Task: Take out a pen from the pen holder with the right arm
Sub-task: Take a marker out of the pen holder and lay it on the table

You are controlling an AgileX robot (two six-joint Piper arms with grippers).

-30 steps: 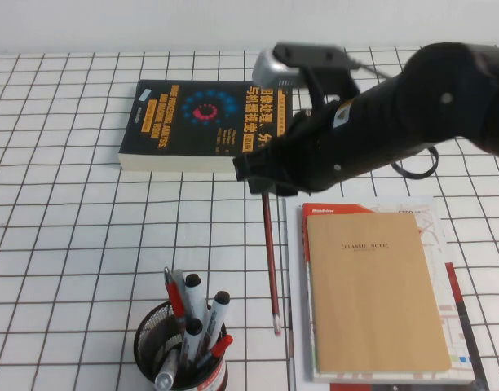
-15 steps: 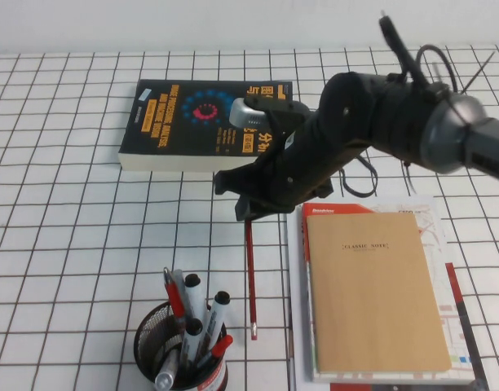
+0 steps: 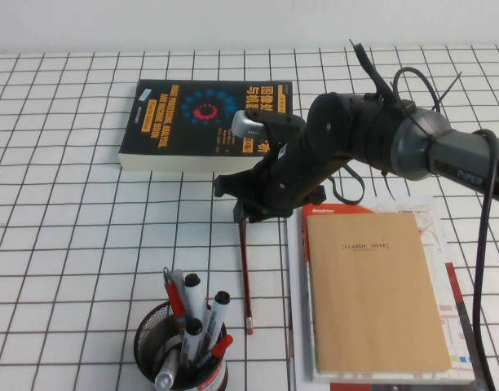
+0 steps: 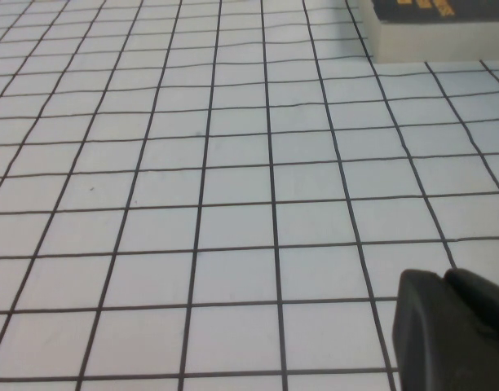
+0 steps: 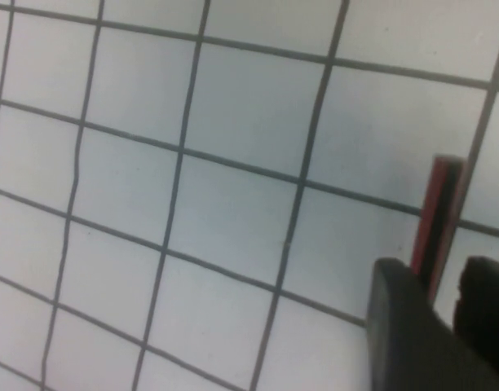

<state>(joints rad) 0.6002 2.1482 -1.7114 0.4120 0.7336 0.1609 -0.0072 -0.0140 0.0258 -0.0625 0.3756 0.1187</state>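
A thin red pen (image 3: 245, 277) slants down over the checked tablecloth, its lower tip just right of the black mesh pen holder (image 3: 147, 342), which holds several markers (image 3: 188, 318). My right gripper (image 3: 243, 213) is at the pen's upper end, above the cloth in front of the black book. In the right wrist view the red pen (image 5: 439, 212) runs between the fingers of my right gripper (image 5: 437, 273); it sits against one finger and a strip of cloth shows between it and the other, so the jaws are open. My left gripper (image 4: 445, 281) is shut over bare cloth, outside the high view.
A black book (image 3: 205, 122) lies at the back, its corner also in the left wrist view (image 4: 429, 28). A tan notebook (image 3: 372, 293) rests on a red-and-white booklet (image 3: 457, 326) to the right of the pen. A cable (image 3: 482, 269) trails along the right edge.
My right arm swung left and lower, carrying the red pen closer to the pen holder. Its fingers have parted around the pen.
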